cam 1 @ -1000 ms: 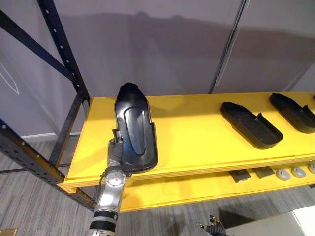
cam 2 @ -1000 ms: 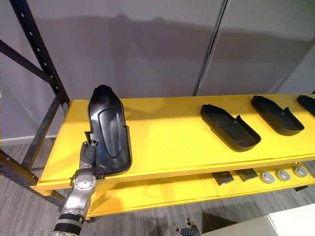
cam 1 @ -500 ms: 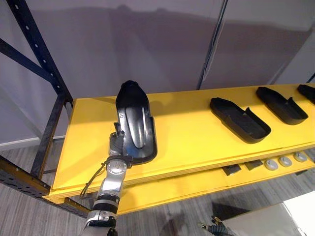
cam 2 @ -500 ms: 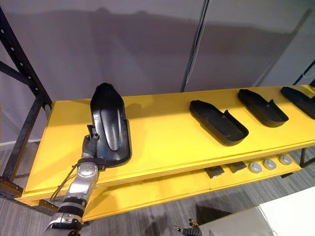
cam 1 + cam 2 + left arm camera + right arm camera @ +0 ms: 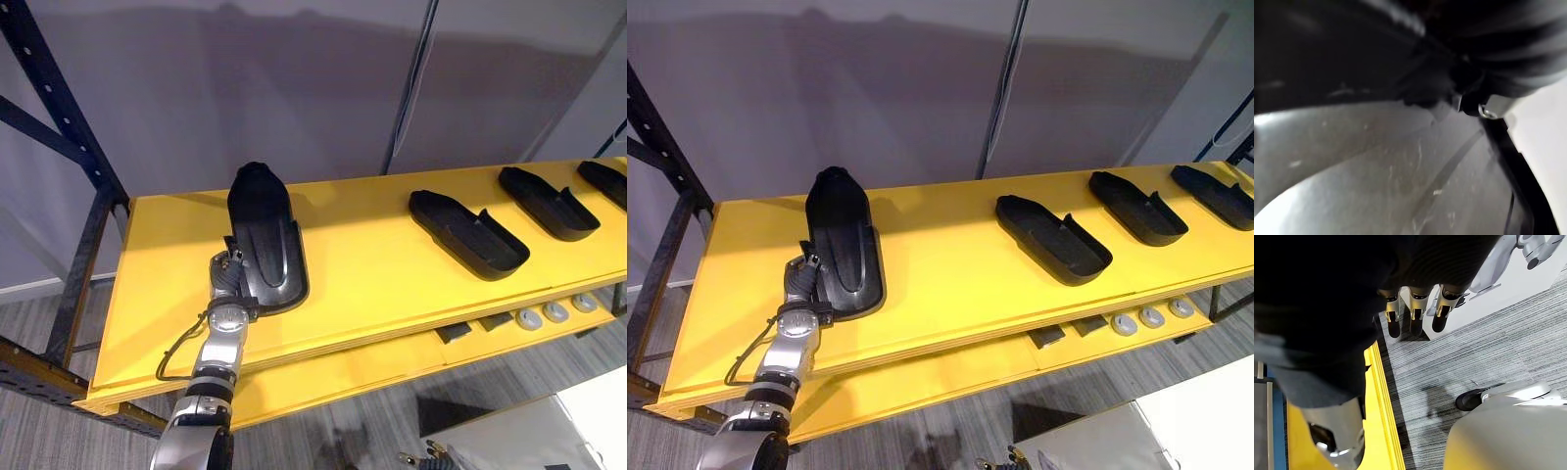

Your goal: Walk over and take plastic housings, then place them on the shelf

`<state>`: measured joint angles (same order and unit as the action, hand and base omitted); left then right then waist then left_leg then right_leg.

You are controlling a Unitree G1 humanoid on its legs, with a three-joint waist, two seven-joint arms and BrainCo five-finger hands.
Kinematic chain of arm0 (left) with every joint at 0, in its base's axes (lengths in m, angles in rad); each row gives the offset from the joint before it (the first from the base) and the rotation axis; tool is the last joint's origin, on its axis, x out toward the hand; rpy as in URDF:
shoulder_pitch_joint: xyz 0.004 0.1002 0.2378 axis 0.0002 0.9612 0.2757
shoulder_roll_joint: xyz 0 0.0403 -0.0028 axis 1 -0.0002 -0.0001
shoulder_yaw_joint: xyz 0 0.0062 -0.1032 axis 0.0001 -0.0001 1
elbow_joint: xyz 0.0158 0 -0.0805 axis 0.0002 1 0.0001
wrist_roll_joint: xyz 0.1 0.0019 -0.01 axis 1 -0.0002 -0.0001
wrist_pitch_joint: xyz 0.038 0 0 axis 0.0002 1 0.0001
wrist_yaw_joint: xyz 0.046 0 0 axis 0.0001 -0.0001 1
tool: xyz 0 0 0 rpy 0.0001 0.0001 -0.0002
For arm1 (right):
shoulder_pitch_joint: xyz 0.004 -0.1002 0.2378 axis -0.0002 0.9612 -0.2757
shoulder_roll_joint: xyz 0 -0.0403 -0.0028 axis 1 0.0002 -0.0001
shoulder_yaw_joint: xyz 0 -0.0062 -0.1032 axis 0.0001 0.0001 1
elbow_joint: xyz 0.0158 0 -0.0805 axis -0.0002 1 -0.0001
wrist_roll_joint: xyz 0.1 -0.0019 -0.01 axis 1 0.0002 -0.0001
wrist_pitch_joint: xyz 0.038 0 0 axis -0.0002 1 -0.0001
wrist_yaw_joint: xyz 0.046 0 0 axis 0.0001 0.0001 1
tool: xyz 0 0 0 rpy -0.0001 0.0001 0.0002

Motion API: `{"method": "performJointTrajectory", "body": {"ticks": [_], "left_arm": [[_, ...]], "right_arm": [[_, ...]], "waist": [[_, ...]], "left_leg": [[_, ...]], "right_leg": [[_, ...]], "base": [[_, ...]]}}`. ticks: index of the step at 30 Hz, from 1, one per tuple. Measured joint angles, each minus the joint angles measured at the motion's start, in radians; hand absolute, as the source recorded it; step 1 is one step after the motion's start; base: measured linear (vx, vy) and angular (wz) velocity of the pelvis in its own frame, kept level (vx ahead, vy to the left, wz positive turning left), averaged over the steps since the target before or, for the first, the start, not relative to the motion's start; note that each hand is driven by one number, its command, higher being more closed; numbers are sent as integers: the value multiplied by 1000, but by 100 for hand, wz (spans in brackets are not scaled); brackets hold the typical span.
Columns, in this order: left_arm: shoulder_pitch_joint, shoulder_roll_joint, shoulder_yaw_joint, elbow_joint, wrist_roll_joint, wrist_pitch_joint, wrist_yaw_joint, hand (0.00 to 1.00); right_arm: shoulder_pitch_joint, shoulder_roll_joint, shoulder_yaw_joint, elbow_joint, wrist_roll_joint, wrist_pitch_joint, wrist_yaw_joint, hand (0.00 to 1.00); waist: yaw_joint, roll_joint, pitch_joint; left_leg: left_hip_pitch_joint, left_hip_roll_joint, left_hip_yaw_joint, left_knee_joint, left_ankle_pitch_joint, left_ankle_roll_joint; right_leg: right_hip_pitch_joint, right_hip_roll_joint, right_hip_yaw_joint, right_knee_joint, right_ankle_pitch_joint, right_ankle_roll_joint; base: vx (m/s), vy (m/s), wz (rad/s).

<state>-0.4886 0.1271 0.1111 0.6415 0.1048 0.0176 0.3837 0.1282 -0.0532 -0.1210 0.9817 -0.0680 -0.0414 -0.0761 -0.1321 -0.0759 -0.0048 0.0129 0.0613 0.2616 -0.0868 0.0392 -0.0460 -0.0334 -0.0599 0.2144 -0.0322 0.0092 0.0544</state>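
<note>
Left eye view: left hand at the long black plastic housing, grasp impossible to tell. A snagged withdrawal could drag it off the yellow shelf.

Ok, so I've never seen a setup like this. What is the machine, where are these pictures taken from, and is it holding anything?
This is a humanoid robot on two legs, with two arms. The two wide pictures come from a stereo camera on its head, looking down at a yellow shelf in a dark metal rack. The two close pictures come from cameras on its wrists.

Its left hand is at the left side edge of a black plastic housing, which seems to rest on the shelf. The left wrist view shows that housing from very close. Three more housings lie further to the right.

The right hand hangs open over the grey floor, holding nothing.
</note>
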Motion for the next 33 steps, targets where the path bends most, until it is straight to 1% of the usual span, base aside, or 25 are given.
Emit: {"method": "performJointTrajectory", "body": {"ticks": [4, 9, 12, 16, 20, 23, 25, 30, 33], "left_arm": [[-28, 0, 2, 14, -16, -2, 5, 0], [-33, -1, 13, 12, -63, -5, 11, 0], [-33, -3, 12, 7, -86, -13, 27, 0], [-18, -19, 12, -35, -145, -25, 54, 0], [36, -56, 11, -145, -202, -40, 72, 0], [76, -81, 11, -230, -202, -42, 85, 0], [90, -83, 8, -283, -200, -42, 91, 0], [111, -90, -10, -476, -151, -50, 97, 0], [112, -94, -31, -570, -118, -73, 85, 0]], "right_arm": [[-6, 2, 1, 1, 0, 0, 1, 0], [-10, 6, 2, 1, -1, 0, 1, 0], [-12, 8, 2, 2, -1, 0, 0, 0], [-13, 7, 2, 3, -1, 0, 0, 0], [-16, 7, 2, 2, -19, 0, 0, 0], [-15, 7, 2, 2, -20, 0, -3, 0], [-14, 7, 2, 2, -20, 0, -3, 0], [-7, 3, 2, 5, -20, 0, -4, 0], [-5, -2, 3, 16, -20, -1, -3, 0]], "waist": [[-3, -5, 12], [-17, -10, 16], [-18, -14, 19], [-18, -15, 21], [-17, -14, 34], [-14, -13, 35], [-12, -13, 35], [7, -12, 36], [15, -11, 36]], "left_leg": [[5, 0, 0, 0, -1, 0], [12, 0, 0, 0, -5, 0], [13, 0, 0, 0, -5, 0], [13, 0, -2, 0, -5, 0], [13, 0, -10, 0, -5, 0], [12, 0, -13, 0, -5, 1], [12, 0, -15, 0, -5, 1], [12, 0, -18, 0, -2, 4], [15, -1, -22, 0, -1, 5]], "right_leg": [[8, 0, 0, -8, 1, 0], [17, -1, 0, -11, 1, -1], [17, -1, 0, -11, 1, 0], [19, -1, -2, -13, 1, -1], [23, -1, -8, -14, 1, -1], [24, -1, -10, -14, 1, -1], [25, -1, -12, -14, 1, -1], [30, -2, -9, -3, 0, 0], [27, -1, -6, 14, -5, 6]], "base": [[8, 3, -1], [0, 0, 0], [0, 0, 0], [3, 3, 1], [5, 7, 5], [2, 3, 1], [2, 10, 3], [-5, 9, 2], [-16, 14, 3]]}}
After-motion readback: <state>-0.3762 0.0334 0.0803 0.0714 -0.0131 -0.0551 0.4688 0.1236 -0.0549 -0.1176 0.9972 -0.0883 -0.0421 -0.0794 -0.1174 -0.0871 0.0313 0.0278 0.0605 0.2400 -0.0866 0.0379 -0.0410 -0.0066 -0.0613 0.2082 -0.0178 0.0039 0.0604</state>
